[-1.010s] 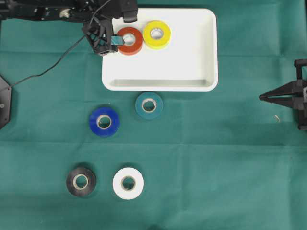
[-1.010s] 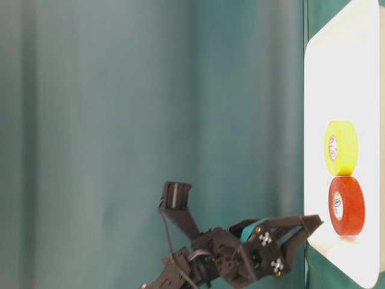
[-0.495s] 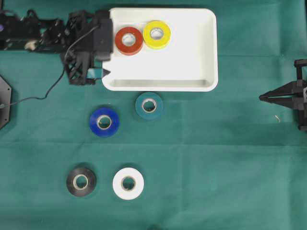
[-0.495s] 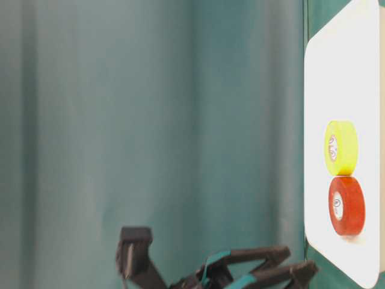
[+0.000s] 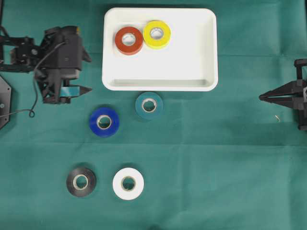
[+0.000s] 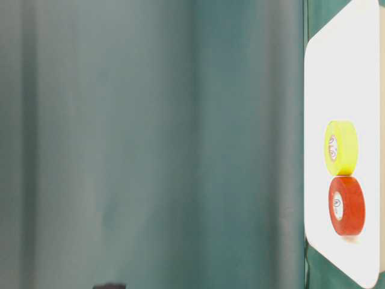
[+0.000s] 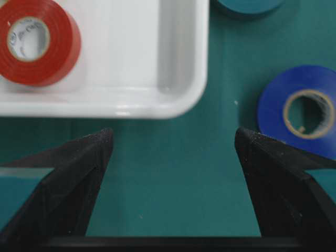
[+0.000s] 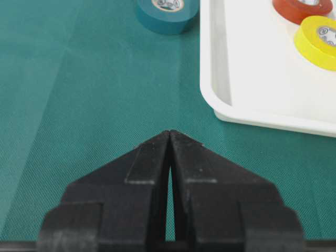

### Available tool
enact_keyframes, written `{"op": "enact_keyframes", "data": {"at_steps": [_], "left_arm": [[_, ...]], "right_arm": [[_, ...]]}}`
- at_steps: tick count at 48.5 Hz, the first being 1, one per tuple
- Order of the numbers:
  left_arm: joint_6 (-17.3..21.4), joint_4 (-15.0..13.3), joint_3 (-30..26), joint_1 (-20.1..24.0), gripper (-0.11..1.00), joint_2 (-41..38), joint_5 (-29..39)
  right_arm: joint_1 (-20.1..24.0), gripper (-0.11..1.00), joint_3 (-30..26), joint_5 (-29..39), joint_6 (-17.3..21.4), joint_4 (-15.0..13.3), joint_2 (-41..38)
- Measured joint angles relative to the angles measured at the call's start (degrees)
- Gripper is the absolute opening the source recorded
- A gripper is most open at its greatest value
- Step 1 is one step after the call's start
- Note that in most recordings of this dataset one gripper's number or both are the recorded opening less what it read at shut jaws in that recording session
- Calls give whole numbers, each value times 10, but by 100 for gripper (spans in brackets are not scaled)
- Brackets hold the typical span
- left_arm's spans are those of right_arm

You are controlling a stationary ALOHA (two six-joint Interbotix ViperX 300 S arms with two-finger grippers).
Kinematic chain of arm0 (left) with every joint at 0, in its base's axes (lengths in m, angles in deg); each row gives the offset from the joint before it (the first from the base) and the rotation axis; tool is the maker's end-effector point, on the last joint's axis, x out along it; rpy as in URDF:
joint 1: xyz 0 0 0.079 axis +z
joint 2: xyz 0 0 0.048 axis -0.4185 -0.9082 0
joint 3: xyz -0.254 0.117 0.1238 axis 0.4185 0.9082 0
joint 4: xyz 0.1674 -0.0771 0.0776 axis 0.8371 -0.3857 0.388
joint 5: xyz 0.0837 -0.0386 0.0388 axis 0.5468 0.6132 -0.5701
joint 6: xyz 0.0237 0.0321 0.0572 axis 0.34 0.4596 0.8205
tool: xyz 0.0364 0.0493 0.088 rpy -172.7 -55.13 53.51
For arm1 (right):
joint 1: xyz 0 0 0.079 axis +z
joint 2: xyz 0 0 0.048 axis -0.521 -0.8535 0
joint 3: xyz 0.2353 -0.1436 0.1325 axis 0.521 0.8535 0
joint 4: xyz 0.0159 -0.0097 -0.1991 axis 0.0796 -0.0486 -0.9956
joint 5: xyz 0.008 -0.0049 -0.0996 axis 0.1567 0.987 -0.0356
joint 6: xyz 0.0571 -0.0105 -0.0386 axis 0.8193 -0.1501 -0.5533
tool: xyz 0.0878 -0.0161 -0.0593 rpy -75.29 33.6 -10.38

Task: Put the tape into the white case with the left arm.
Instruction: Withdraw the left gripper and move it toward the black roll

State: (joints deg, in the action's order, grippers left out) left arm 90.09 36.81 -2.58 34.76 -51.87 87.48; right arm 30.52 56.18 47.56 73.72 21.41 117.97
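Note:
The white case [image 5: 192, 62] holds a red tape [image 5: 128, 40] and a yellow tape [image 5: 157, 34] side by side at its far left. Both rolls also show in the table-level view, red tape [image 6: 347, 205] and yellow tape [image 6: 341, 148]. My left gripper [image 5: 89, 74] hovers over the cloth left of the case, open and empty. In its wrist view the left gripper [image 7: 173, 134] faces the case corner [image 7: 178, 100], with the red tape [image 7: 37, 42] beyond and a blue tape [image 7: 299, 113] to the right. My right gripper [image 5: 261, 97] stays shut at the far right.
On the green cloth lie a teal tape [image 5: 148, 105] just below the case, the blue tape [image 5: 104, 121], a black tape [image 5: 81, 181] and a white tape [image 5: 128, 183]. The right wrist view shows the teal tape [image 8: 168, 10] and the case rim [image 8: 252, 115].
My left gripper has pulled back from the red tape, moving left and toward the near side, out of the case and out of the table-level view. The red tape stays in the case.

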Motion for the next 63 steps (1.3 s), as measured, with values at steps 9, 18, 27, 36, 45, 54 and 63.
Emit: {"op": "enact_keyframes", "data": {"at_steps": [9, 18, 27, 36, 45, 54, 63], "left_arm": [[-14, 0, 39, -14, 95, 54, -2], [-21, 1, 71, -21, 95, 111, -2], [-23, 0, 103, -24, 94, 170, -3], [-24, 0, 117, -29, 94, 185, -3], [-24, 0, 118, -32, 94, 182, -3], [-24, 0, 118, -32, 94, 181, -3], [-24, 0, 118, -45, 94, 180, -12]], "right_arm": [[0, -9, 0, 0, 0, 0, 0], [0, -9, 0, 0, 0, 0, 0], [0, -9, 0, 0, -1, 0, 0], [0, -9, 0, 0, -1, 0, 0], [0, -9, 0, 0, 0, 0, 0], [0, -9, 0, 0, 0, 0, 0], [0, -9, 0, 0, 0, 0, -1]]}}
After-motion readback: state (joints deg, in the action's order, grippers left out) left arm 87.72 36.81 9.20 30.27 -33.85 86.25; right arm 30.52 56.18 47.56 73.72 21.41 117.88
